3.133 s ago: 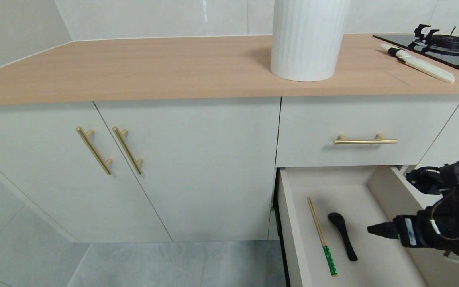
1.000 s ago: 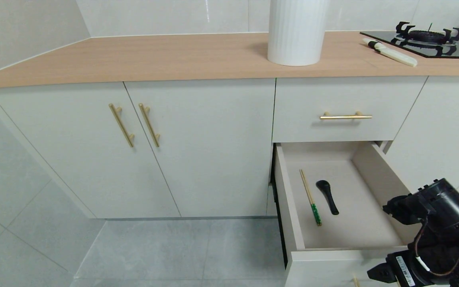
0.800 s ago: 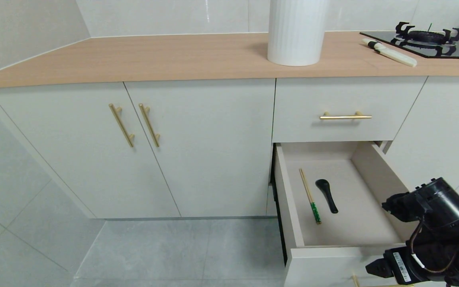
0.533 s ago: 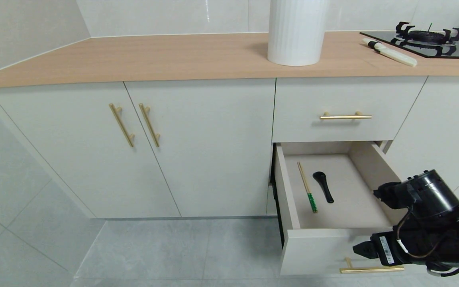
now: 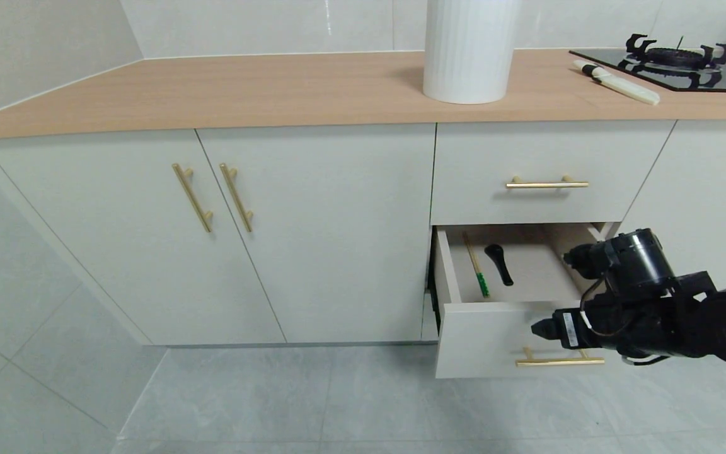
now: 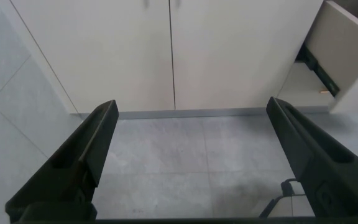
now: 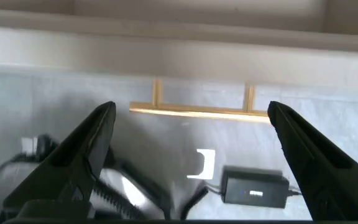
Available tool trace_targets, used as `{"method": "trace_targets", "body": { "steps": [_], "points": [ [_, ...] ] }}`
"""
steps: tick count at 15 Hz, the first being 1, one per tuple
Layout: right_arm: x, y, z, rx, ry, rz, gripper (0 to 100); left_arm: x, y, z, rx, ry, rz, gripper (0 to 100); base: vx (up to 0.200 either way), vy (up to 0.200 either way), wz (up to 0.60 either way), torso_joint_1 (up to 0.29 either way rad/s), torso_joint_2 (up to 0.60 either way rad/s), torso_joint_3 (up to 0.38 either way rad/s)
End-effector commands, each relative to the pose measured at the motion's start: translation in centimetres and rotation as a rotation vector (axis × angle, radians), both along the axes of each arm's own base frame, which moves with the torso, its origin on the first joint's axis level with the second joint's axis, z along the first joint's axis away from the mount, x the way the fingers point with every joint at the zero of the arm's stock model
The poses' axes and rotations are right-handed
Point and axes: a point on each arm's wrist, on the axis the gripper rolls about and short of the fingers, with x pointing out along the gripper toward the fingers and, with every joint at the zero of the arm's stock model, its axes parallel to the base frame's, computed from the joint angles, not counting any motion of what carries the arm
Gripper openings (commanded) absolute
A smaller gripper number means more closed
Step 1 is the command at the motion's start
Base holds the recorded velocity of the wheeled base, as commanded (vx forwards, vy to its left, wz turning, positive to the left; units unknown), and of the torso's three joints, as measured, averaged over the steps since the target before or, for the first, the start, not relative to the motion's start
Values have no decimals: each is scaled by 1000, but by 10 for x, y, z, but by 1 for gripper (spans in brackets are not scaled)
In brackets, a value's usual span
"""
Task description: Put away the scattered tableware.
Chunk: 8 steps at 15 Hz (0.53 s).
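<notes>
The lower drawer (image 5: 495, 328) stands partly out of the cabinet. Inside it lie a pair of chopsticks with green ends (image 5: 475, 273) and a black spoon (image 5: 499, 263), side by side. My right gripper (image 5: 542, 329) is at the drawer's front panel, just above its gold handle (image 5: 559, 361). In the right wrist view the right gripper (image 7: 191, 112) is open, its fingers spread wide before that handle (image 7: 201, 111). My left gripper (image 6: 191, 106) is open and holds nothing, low over the floor, with the drawer's side (image 6: 344, 56) beyond it.
On the wooden counter (image 5: 243, 88) stand a tall white ribbed container (image 5: 470, 50), a sheathed knife (image 5: 617, 82) and a gas hob (image 5: 684, 63). The upper drawer (image 5: 547, 185) and the two cabinet doors (image 5: 212, 233) are shut. Grey floor tiles lie in front.
The lower drawer has slid well inward toward the cabinet, with my right gripper following its front panel. Before that, the head view pulled back from the counter.
</notes>
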Motion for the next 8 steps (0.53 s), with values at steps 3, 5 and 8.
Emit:
{"method": "trace_targets", "body": {
  "steps": [3,5,8],
  "points": [
    [49,1,-10,10,-62,-34,100,0,0,0,0,0,0,100,0,0,0,0,0,0],
    [63,4,-20,28,-115,-40,100,0,0,0,0,0,0,100,0,0,0,0,0,0],
    [80,1,-32,49,-213,-72,100,0,0,0,0,0,0,100,0,0,0,0,0,0]
  ]
}}
